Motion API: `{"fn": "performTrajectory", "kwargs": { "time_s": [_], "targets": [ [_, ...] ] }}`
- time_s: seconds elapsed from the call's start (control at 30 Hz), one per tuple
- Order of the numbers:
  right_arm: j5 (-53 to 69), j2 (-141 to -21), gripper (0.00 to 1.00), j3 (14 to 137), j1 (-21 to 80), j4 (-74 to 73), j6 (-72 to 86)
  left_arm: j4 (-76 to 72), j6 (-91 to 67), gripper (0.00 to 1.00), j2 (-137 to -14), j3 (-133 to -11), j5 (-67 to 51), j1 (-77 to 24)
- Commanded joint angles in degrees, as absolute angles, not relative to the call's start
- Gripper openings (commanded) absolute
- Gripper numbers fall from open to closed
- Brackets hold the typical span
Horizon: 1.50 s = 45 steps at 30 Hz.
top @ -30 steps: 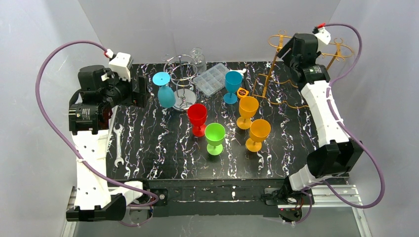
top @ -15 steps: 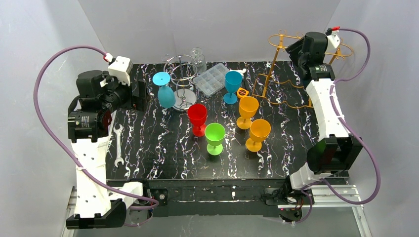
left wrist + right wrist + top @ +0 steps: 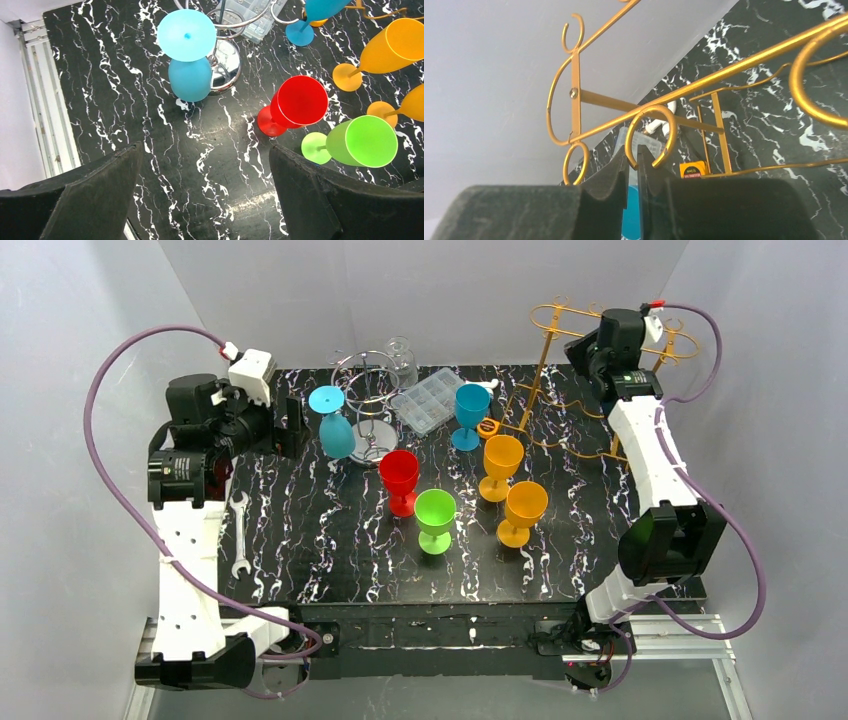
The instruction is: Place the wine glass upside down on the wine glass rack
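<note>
A gold wire rack [image 3: 545,315] stands at the table's back right. My right gripper [image 3: 583,345] is up at its top bar. In the right wrist view one gold loop [image 3: 631,145] of the rack [image 3: 575,95] passes between the nearly closed jaws of the right gripper [image 3: 631,150]. A chrome rack [image 3: 365,375] stands at the back left, with a light blue wine glass [image 3: 337,435] hanging upside down on it. My left gripper [image 3: 205,170] hovers open and empty over bare table, left of that glass [image 3: 189,77].
Upright glasses stand mid-table: red [image 3: 399,475], green [image 3: 435,510], two orange [image 3: 503,455] [image 3: 525,505] and teal [image 3: 472,405]. A clear glass [image 3: 400,350] and a plastic box [image 3: 428,400] sit at the back. A wrench [image 3: 240,530] lies at the left edge.
My right gripper closed from wide open onto the gold rack's loop, and the rack's top shifted left. The left arm barely moved, jaws still open.
</note>
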State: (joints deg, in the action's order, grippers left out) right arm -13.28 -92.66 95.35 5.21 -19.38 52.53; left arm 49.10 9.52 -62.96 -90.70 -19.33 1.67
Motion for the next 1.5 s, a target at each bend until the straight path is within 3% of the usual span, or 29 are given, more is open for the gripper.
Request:
{"fn": "performTrajectory", "kwargs": {
  "time_s": [0.0, 0.5, 0.77, 1.0, 1.13, 1.23, 1.37, 1.47],
  "targets": [
    [-10.3, -89.6, 0.16, 94.9, 9.1, -15.2, 52.2, 48.2, 8.1, 0.98, -63.3, -92.5, -23.1, 1.8],
    [-8.2, -88.9, 0.13, 93.9, 16.4, -13.0, 50.8, 49.0, 6.3, 0.98, -64.8, -95.0, -23.7, 1.8],
    [-14.4, -89.4, 0.13, 94.5, 24.7, -12.5, 48.6, 50.1, 7.5, 0.98, -62.8, -93.7, -22.6, 1.8],
    [-17.0, -86.0, 0.58, 95.5, 26.6, -17.0, 39.4, 50.2, 6.3, 0.98, -63.2, -94.2, -23.5, 1.8],
    [-23.8, -80.9, 0.70, 90.9, 31.9, -21.8, 31.9, 50.1, 6.6, 0.98, -64.0, -93.2, -24.0, 1.8],
    [-33.5, -76.5, 0.70, 89.4, 32.8, -26.7, 26.0, 50.0, 7.3, 0.98, -65.4, -94.2, -25.0, 1.8],
    [-28.7, -83.2, 0.62, 92.4, 32.8, -33.6, 24.8, 49.6, 6.3, 0.98, -66.0, -94.0, -25.8, 1.8],
    [-28.0, -90.8, 0.58, 89.5, 33.1, -26.4, 24.8, 49.3, 6.9, 0.98, -65.2, -93.8, -25.1, 1.8]
  ]
}}
